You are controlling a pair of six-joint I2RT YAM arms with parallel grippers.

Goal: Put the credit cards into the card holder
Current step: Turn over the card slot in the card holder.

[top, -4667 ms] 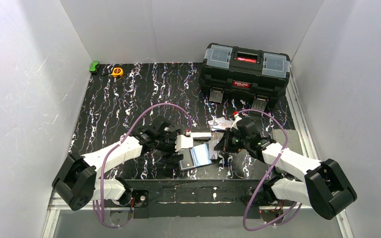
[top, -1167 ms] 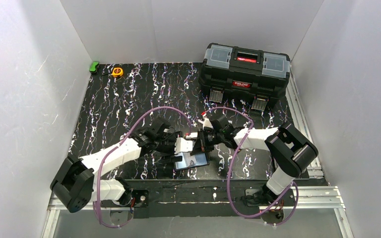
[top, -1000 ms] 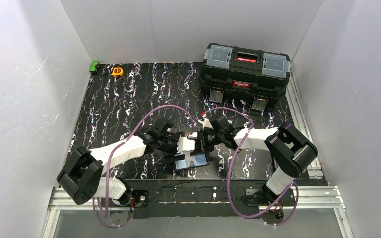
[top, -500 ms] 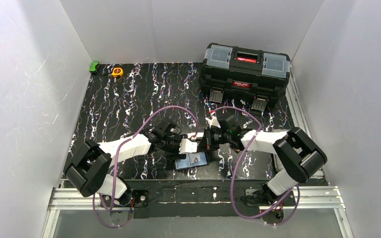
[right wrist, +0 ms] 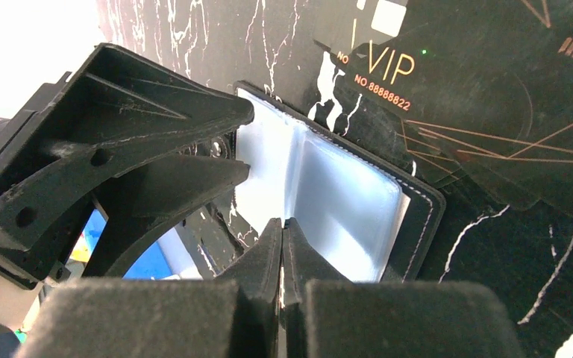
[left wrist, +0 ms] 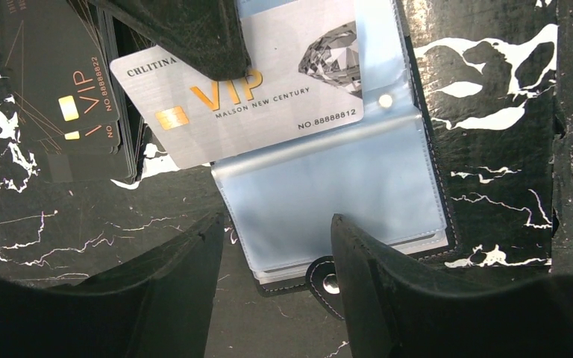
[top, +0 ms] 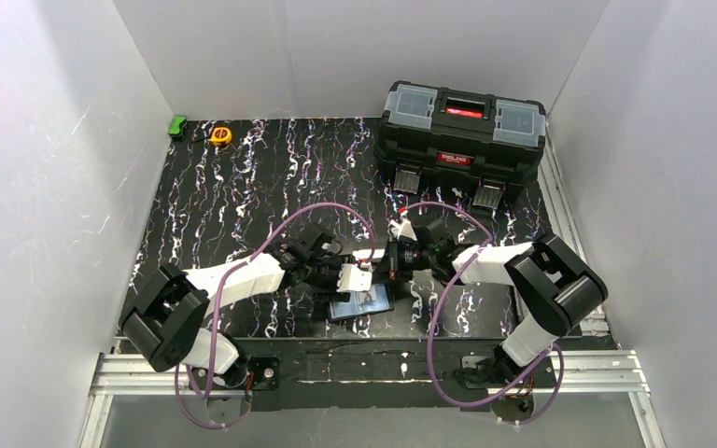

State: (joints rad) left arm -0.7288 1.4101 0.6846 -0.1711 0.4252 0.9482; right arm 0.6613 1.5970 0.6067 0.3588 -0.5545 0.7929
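The card holder (left wrist: 418, 186) lies open on the black marbled table, clear bluish sleeves up, clasp tab (left wrist: 328, 280) at its left edge; it also shows in the top view (top: 364, 304) and the right wrist view (right wrist: 358, 201). My right gripper (right wrist: 282, 222) is shut on a silver VIP card (left wrist: 268, 97) and holds it slanted over the holder's upper sleeve. My left gripper (left wrist: 277, 224) is open, with its jaws either side of the holder's back left corner. A stack of black cards with gold print (left wrist: 52, 89) lies beside the holder (right wrist: 492, 97).
A large black toolbox (top: 462, 135) stands at the back right. A yellow tape measure (top: 221, 135) and a green object (top: 177, 125) lie at the back left corner. The two grippers (top: 353, 277) (top: 385, 264) are close together over the holder.
The right gripper came from the card pile to the holder with the silver card. Over the last second both grippers shifted slightly right. The holder stayed put.
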